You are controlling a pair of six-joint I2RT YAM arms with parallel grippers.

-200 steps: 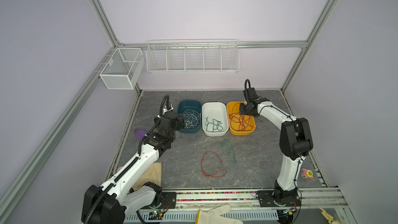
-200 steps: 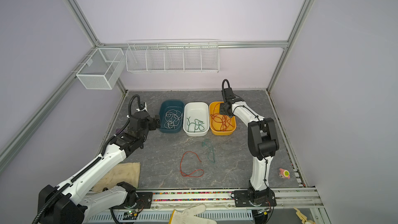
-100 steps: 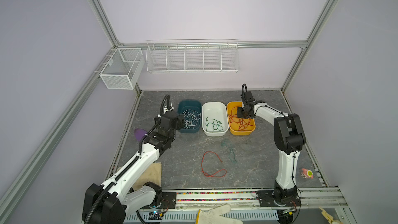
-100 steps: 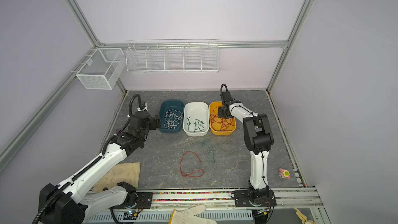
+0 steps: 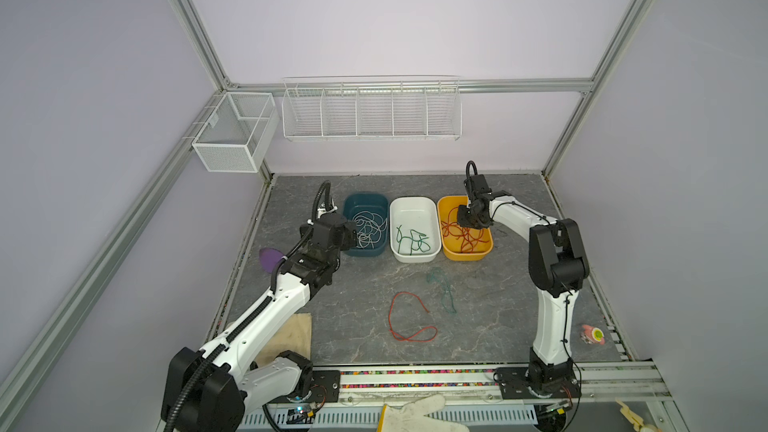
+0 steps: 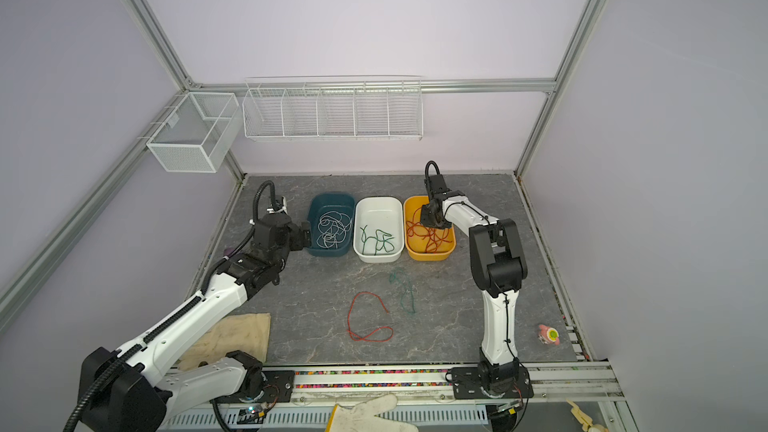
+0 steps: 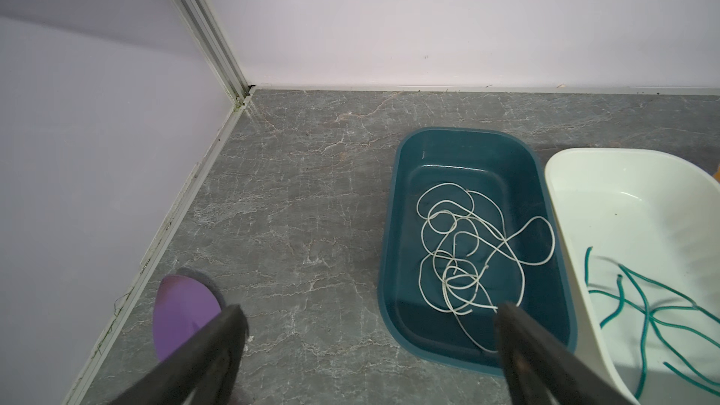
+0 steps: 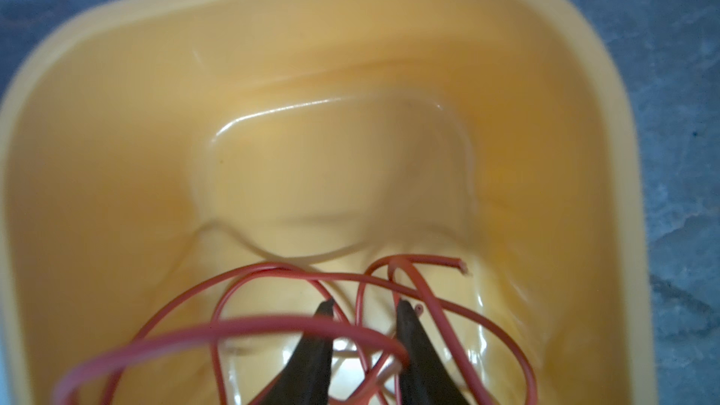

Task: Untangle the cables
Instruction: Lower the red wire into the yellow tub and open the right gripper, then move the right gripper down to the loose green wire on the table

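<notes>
Both tools work at the far row of 3 bins, so the near half of the surface (image 5: 353, 326) is left to 2 loose cables. Nearest lies a red cable (image 5: 409, 292) in an open loop. Just beyond it to the right, and apart from it, lies a dark green cable (image 5: 445, 290), faint against the grey stone.

Farther on, at the left, the left tool (image 7: 370, 307) hovers with its jaws spread wide and empty. It stands at the near left edge of the teal bin (image 5: 365, 198), which holds a white tangle (image 5: 368, 229). The white bin (image 5: 413, 200) beside it holds green cables (image 5: 411, 241).

Farthest right, the right tool (image 8: 364, 303) hangs inside the yellow bin (image 8: 117, 111) with its jaws parted a little. Red cables (image 8: 249, 325) cross around and between them, but none looks pinched. I judge this to be the drop-off of a red cable.

The next move calls for a low, exact pinch on 1 of the flat loose strands, then a carry to its colour's bin.

Whether the strands in any bin are knotted I cannot tell. The right wrist view is blurred and cuts off the yellow bin's near half. In both top views the right wrist hides its tool.
</notes>
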